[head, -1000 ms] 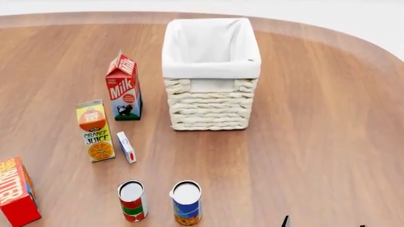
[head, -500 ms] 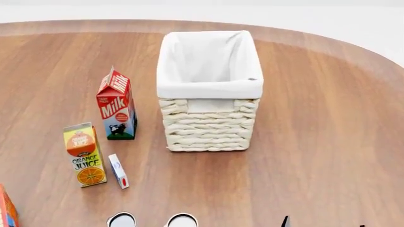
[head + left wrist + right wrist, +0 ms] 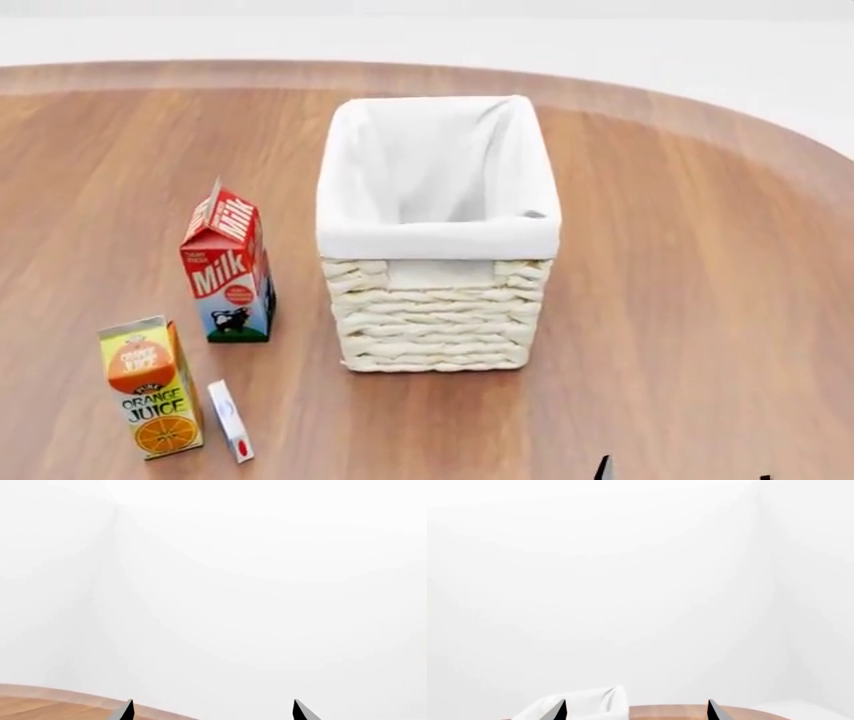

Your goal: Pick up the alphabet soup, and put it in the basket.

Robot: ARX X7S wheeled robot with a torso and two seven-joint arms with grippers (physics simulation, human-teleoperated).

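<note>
Wooden table (image 3: pixel 694 300) carries the basket (image 3: pixel 435 310) at centre, upright, with a milk carton (image 3: pixel 227 265), an orange juice carton (image 3: pixel 150 400) and a small box (image 3: pixel 230 420) to its left. The alphabet soup is out of view. The left gripper (image 3: pixel 212 711) and right gripper (image 3: pixel 635 711) each show 2 separated tips holding nothing.

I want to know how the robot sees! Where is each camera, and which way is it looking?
Head view: up on the robot's head, looking down at the table, basket and cartons; a dark sliver of robot shows at the bottom edge.
Left wrist view: on the left arm, facing a white wall over the table's edge; two fingertips show.
Right wrist view: same, with fingertips.
Shared: head and right wrist both see the basket.
</note>
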